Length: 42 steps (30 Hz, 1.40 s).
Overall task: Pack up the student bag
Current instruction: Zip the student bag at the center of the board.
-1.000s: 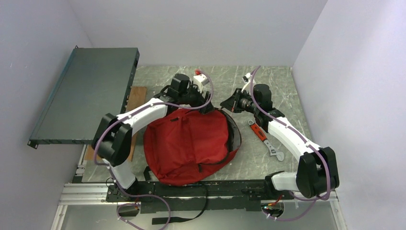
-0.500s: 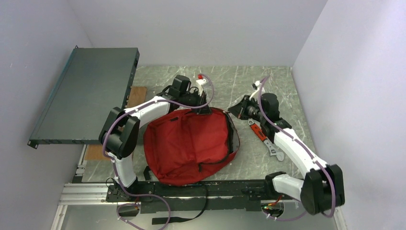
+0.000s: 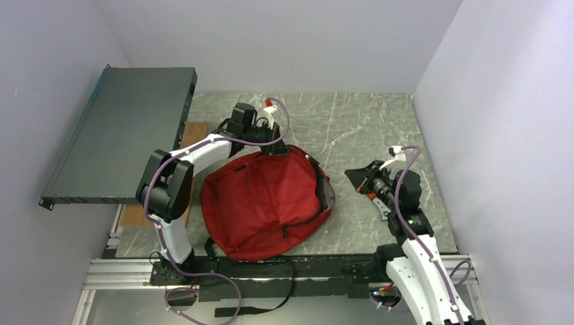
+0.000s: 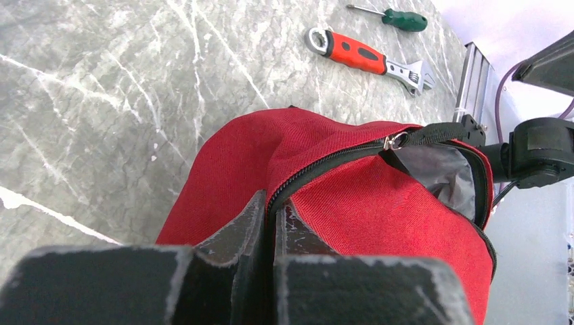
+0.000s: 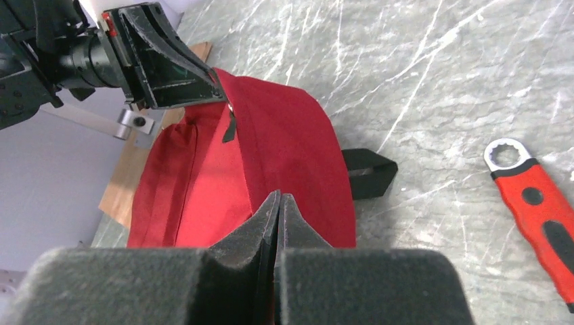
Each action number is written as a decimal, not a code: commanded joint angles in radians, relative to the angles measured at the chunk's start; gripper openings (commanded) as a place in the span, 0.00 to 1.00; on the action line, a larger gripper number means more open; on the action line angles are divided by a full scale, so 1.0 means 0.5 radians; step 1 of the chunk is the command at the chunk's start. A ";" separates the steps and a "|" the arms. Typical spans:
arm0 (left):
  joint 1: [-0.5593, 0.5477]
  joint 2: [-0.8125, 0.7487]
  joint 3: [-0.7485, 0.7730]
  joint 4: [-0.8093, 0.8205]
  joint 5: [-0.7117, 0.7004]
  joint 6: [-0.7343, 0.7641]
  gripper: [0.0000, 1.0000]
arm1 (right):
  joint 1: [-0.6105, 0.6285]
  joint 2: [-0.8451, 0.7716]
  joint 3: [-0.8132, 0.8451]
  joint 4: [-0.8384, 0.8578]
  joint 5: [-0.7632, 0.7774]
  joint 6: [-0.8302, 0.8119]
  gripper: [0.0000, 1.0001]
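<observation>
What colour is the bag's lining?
Grey lining inside the red bag; clearest in the left wrist view.

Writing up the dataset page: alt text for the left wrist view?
The left gripper pinches the red student bag at its black zipper, which is partly open, showing grey lining. Beyond it, a red-handled wrench and a green screwdriver lie on the grey marble table.

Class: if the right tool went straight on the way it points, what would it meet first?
Probably the student bag: its red fabric lies directly ahead, though depth is unclear.
</observation>
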<state>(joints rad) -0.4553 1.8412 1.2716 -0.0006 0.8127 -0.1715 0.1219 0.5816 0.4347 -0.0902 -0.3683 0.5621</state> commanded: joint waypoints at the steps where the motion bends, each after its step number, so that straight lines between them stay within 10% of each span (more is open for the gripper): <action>1: 0.019 -0.074 0.005 0.127 0.070 -0.050 0.00 | -0.007 0.209 0.067 0.065 -0.119 0.056 0.00; 7: -0.025 -0.055 0.056 0.015 0.084 -0.055 0.00 | 0.003 0.876 0.591 -0.154 -0.629 -0.293 0.25; 13: -0.028 -0.076 0.055 -0.046 0.041 -0.041 0.00 | 0.119 0.933 0.650 -0.128 -0.554 0.247 0.40; 24: -0.031 -0.074 0.042 -0.014 0.071 -0.098 0.00 | 0.247 1.120 0.546 0.170 -0.414 1.030 0.41; 42: -0.073 -0.090 0.054 -0.014 0.099 -0.078 0.00 | 0.256 1.456 0.622 0.394 -0.172 1.223 0.30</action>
<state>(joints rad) -0.4778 1.8412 1.2716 -0.0284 0.8150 -0.2054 0.2459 1.2976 0.7074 0.0479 -0.4862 1.1549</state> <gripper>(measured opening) 0.095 0.319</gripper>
